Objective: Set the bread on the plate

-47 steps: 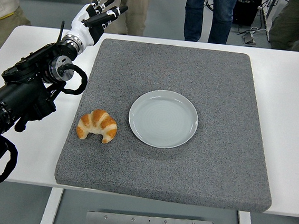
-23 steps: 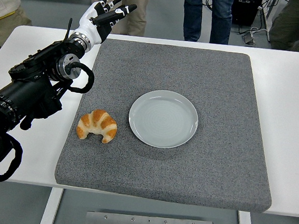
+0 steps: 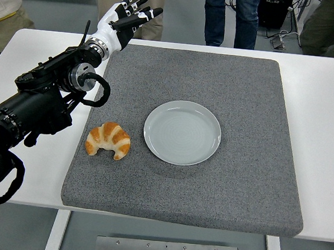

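A golden croissant [image 3: 108,140] lies on the grey mat [image 3: 245,109], just left of the pale round plate [image 3: 182,132], which holds nothing. My left hand [image 3: 130,18] is raised over the mat's far left corner, well beyond the croissant. Its white and black fingers are spread and hold nothing. The black left arm [image 3: 39,101] reaches in from the left edge. No right arm shows.
The mat covers most of the white table [image 3: 327,117]. Several people stand along the far side of the table, their legs visible at the top of the picture.
My left hand has moved to the right and farther away, from beside the mat's left edge to above its far left corner. The croissant and plate have not moved.
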You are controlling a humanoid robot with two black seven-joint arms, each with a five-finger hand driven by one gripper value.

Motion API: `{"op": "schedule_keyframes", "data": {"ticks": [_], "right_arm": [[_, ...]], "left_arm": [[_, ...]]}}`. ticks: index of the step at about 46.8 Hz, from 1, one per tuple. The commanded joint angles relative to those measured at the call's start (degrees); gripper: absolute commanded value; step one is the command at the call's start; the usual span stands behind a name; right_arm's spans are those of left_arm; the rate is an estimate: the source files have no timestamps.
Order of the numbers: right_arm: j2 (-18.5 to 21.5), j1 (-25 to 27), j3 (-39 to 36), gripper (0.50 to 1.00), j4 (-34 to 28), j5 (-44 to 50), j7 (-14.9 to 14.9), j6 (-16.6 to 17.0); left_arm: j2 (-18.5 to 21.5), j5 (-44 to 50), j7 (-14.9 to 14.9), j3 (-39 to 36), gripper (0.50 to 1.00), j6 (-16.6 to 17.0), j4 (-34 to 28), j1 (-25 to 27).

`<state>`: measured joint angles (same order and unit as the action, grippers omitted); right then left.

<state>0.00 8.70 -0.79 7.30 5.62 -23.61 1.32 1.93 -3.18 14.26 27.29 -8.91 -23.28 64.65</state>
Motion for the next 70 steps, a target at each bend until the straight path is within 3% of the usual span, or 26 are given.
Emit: {"op": "schedule_keyframes", "data": {"ticks": [1,16,24,35,51,59,64,70], "right_arm": [[0.00,0.00,0.00,1.000,0.00,0.00,-0.03,0.00],[0.00,0.09,0.00,1.000,0.00,0.00,0.05,0.00],[0.00,0.00,0.00,1.000,0.00,0.00,0.05,0.00],[0.00,0.00,0.00,1.000,0.00,0.00,0.05,0.00],[0.00,0.00,0.00,1.000,0.00,0.00,0.05,0.00],[0.00,0.00,0.00,1.000,0.00,0.00,0.05,0.00],[0.00,0.00,0.00,1.000,0.00,0.00,0.05,0.00],[0.00,0.00,0.00,1.000,0.00,0.00,0.05,0.00]], "left_arm": [[1.32,-0.25,-0.10,-2.76,0.974,0.03,-2.20,0.04],[6.33,-5.96,-0.37,-10.06,0.974,0.12,-7.65,2.50],[11.16,-12.02,-0.72,-10.24,0.974,0.21,-15.47,2.76],[19.42,-22.04,-1.25,-10.24,0.974,0.74,-31.28,3.11],[26.46,-39.97,-8.98,-9.36,0.974,1.00,-41.75,4.25],[30.15,-44.36,-11.00,-9.80,0.974,1.09,-48.26,5.40],[31.21,-50.34,-14.86,-9.80,0.974,1.09,-50.54,5.31],[32.53,-55.09,-15.49,-10.15,0.974,1.09,-52.74,4.87]]}}
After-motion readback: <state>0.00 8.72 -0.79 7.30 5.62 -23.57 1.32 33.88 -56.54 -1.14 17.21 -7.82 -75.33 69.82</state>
